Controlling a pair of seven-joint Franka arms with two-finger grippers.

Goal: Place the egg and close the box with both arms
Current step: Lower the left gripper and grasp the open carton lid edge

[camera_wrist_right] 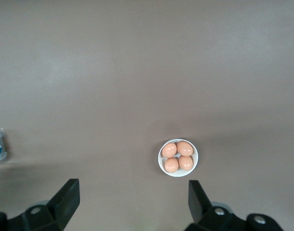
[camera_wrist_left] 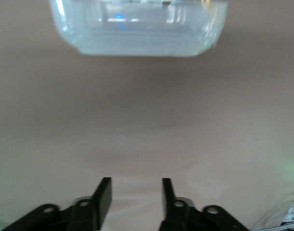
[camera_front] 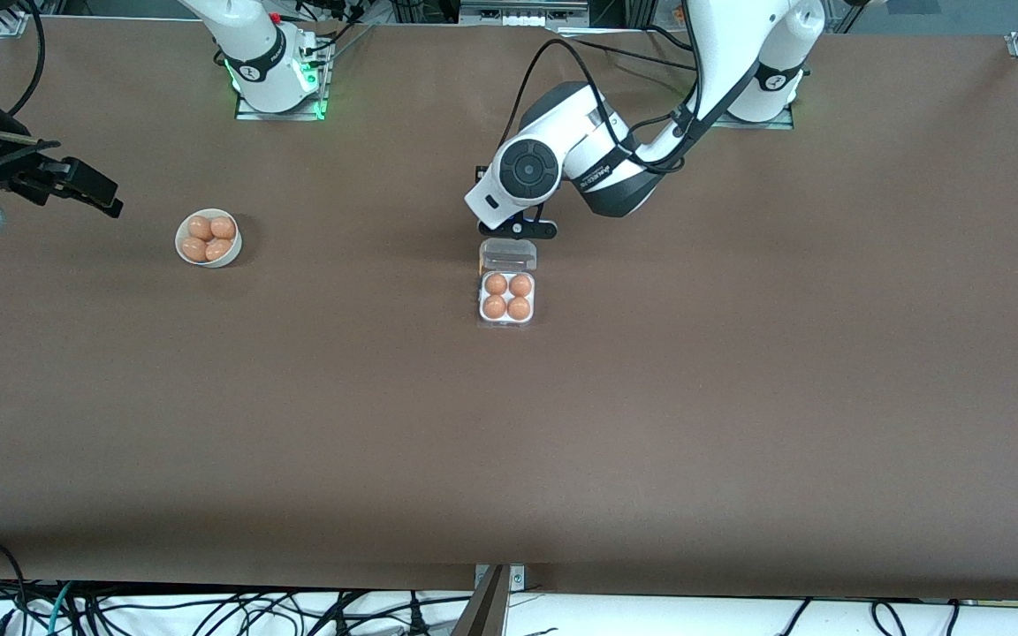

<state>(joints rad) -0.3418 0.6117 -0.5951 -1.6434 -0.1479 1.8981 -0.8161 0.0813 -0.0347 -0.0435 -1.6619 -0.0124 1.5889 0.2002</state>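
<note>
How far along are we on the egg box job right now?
Egg placing looks done: all four cells of the box hold eggs, and four more sit in the white bowl. In hand: the left pincer, slightly open and empty, is well above the table near the box's raised lid. Left: closing that lid, which is not yet down. The right pincer waits open, high over the right arm's end of the table.

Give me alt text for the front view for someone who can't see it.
A small clear box with its lid open holds four eggs mid-table, the left gripper well above the table near the lid's edge. A white bowl of four more eggs sits toward the right arm's end, where the right gripper waits.
</note>
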